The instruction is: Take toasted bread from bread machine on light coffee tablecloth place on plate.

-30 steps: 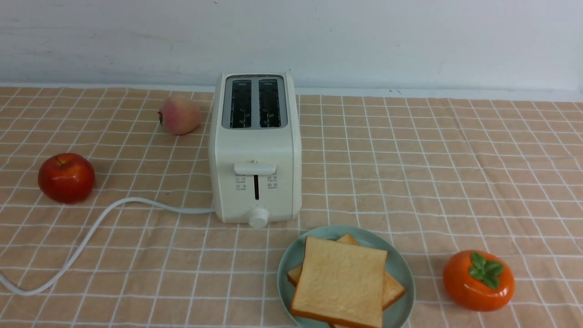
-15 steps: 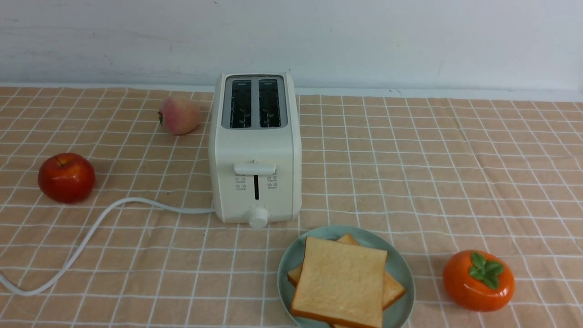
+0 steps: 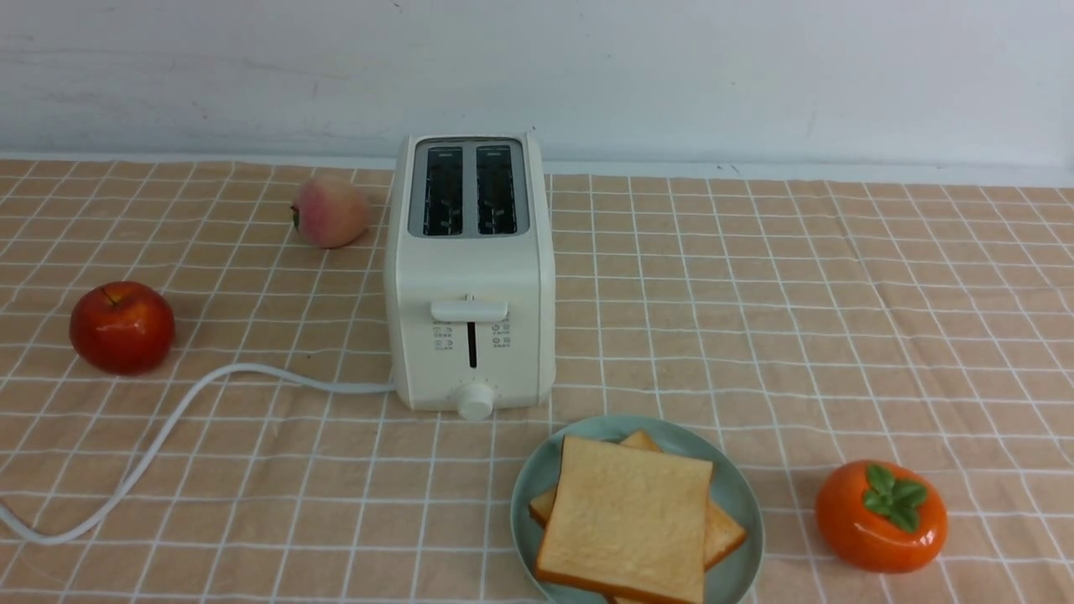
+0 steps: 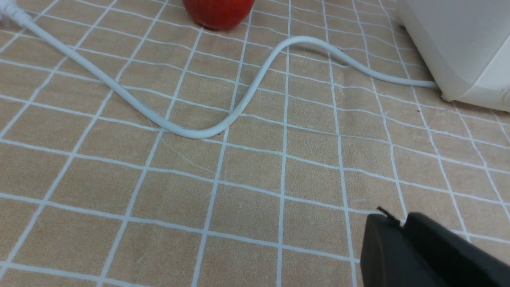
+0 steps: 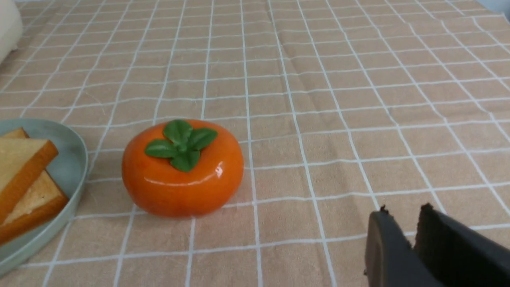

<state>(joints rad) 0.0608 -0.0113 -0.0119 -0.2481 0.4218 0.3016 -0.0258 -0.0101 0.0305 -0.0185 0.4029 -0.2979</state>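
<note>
The cream-white bread machine (image 3: pixel 470 277) stands on the light coffee tablecloth (image 3: pixel 797 335), and both its top slots look dark and empty. In front of it, the pale mint plate (image 3: pixel 740 495) carries two slices of toasted bread (image 3: pixel 625 516), one lying flat across the other. Neither arm shows in the front view. In the left wrist view, my left gripper (image 4: pixel 400 219) hangs shut over bare cloth, near the toaster's side (image 4: pixel 458 48). My right gripper (image 5: pixel 402 213) is open by a narrow gap and holds nothing. It hangs over cloth, apart from the plate (image 5: pixel 71 159) and its bread (image 5: pixel 20 167).
A white cord (image 3: pixel 168 428) snakes from the toaster toward the front left. A red apple (image 3: pixel 122 327) sits at the left and a peach (image 3: pixel 331 211) beside the toaster's back left. An orange persimmon (image 3: pixel 881 518) lies right of the plate, between it and my right gripper.
</note>
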